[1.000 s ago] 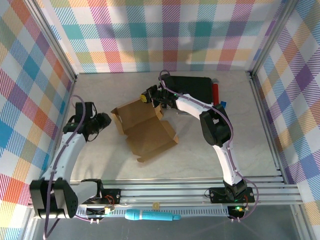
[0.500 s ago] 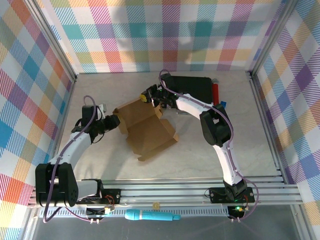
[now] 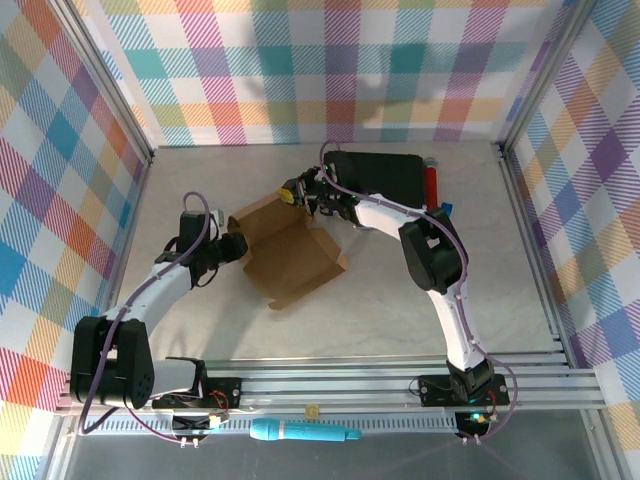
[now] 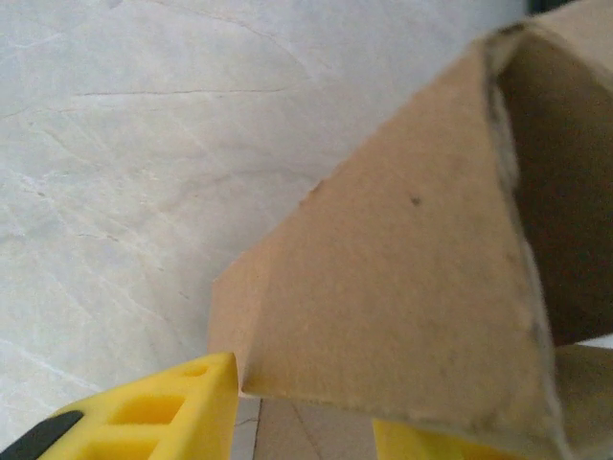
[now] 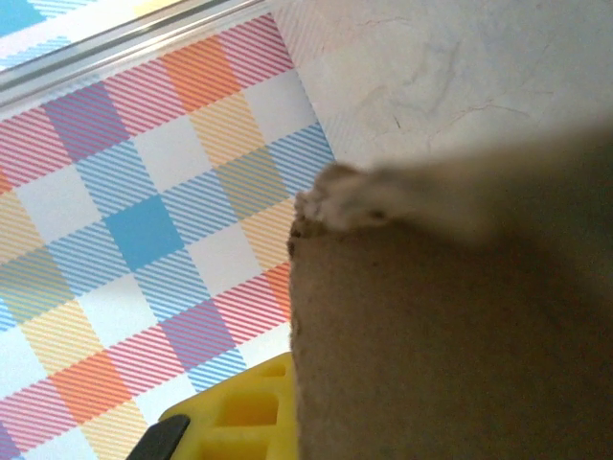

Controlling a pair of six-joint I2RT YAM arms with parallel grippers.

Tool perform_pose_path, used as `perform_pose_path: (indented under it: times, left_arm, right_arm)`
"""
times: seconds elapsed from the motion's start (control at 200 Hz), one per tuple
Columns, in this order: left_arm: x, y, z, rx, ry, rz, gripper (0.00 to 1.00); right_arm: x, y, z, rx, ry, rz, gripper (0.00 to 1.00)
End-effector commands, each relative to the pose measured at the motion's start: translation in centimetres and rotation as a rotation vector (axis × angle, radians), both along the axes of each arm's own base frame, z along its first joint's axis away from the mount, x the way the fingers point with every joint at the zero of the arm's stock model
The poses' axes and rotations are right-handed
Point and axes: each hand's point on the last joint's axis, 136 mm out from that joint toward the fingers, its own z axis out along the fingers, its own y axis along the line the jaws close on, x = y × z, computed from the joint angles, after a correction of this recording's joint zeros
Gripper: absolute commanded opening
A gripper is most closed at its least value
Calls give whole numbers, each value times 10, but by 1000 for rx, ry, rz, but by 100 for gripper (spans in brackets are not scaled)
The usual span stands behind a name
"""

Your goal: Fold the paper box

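Observation:
The paper box (image 3: 295, 262) is a brown cardboard sheet with raised flaps, lying mid-table. My left gripper (image 3: 237, 243) presses against its left flap. In the left wrist view that flap (image 4: 402, 287) stands tilted across my yellow fingers (image 4: 172, 417), which sit apart with the flap's lower edge spanning the gap. My right gripper (image 3: 303, 195) is shut on the box's far flap. In the right wrist view the cardboard (image 5: 441, 335) lies hard against one yellow finger (image 5: 239, 412) and hides the other.
A black case (image 3: 385, 175) lies behind the box, with a red cylinder (image 3: 432, 182) at its right end and a small blue object (image 3: 447, 208) nearby. A teal tool (image 3: 305, 432) rests on the front rail. Aluminium frame posts and checked walls ring the table.
My left arm has swung right from the table's left side up to the box. The box's left flap has been pushed inward and stands steeper. The right gripper has kept its hold.

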Motion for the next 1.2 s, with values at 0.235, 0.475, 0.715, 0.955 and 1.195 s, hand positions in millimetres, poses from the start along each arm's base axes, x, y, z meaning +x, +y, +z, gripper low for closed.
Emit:
perform_pose_path:
  times: [0.235, 0.475, 0.715, 0.955, 1.195]
  left_arm:
    - [5, 0, -19, 75, -16, 26, 40]
    - [8, -8, -13, 75, -74, 58, 43]
    - [9, -16, -3, 45, -128, 28, 48]
    - [3, -17, -10, 37, -128, 14, 54]
    - [0, -15, -15, 62, -118, 1, 54]
  right_arm:
    - [-21, 2, 25, 95, -125, 109, 0]
    - [-25, 0, 19, 85, -99, 110, 0]
    - [-6, 4, 28, 93, -74, 42, 0]
    - [-1, 8, 33, 97, -114, 51, 0]
    - [-7, 9, 23, 71, -122, 73, 0]
